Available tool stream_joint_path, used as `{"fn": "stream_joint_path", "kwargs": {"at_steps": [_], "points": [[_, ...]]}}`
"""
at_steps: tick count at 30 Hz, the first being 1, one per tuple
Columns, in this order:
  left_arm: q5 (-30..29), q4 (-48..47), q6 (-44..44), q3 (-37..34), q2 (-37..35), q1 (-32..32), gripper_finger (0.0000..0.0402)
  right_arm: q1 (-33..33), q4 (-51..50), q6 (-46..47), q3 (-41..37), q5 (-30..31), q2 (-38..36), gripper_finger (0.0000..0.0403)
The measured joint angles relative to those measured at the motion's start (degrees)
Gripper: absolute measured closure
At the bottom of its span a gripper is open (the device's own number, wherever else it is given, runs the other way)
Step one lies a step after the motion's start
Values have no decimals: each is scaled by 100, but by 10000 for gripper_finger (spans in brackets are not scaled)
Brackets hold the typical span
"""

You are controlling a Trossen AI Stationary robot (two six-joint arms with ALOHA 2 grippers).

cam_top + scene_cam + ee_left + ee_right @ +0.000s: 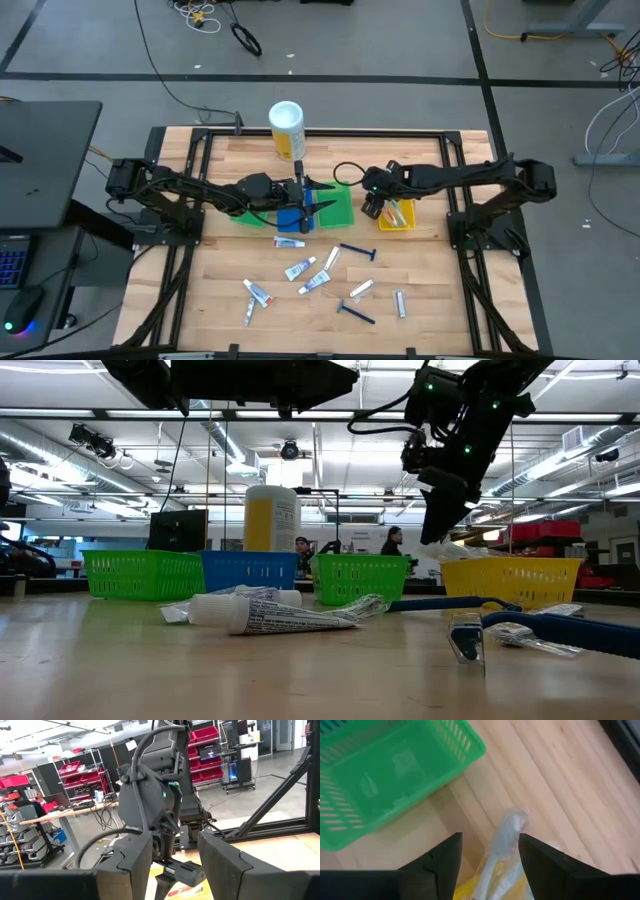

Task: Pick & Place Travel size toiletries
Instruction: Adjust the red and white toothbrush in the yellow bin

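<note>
Several travel size toiletries lie loose on the table's near half: white-and-blue tubes (pixel 298 269), two dark blue razors (pixel 358 251) and small silvery tubes (pixel 401 303). My right gripper (pixel 375 208) hangs open over the yellow tray (pixel 400 222), pointing steeply down. In the right wrist view a clear-wrapped pale item (pixel 507 837) lies below the gap between its fingers (pixel 490 840), its lower part in the yellow tray (pixel 465 890) and its far end over the wood. My left gripper (pixel 308 205) is held level and open above the blue tray (pixel 290 220), with nothing between its fingers (pixel 175 837).
A tall white-and-yellow canister (pixel 287 128) stands at the table's far side. Green trays (pixel 343 205) (pixel 240 215) flank the blue tray in a row across the middle. The two grippers are close to each other over the trays. Bare wood lies between the trays and the loose items.
</note>
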Motion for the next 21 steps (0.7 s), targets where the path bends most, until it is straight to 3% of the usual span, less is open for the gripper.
{"fn": "stream_joint_path", "kwargs": {"at_steps": [15,21], "points": [[-5,-11,100,-2,0,1,232,9,3,-89,-2,728,133,202],[-5,-8,100,-2,0,1,232,-1,-13,-79,-2,575,263,204]]}}
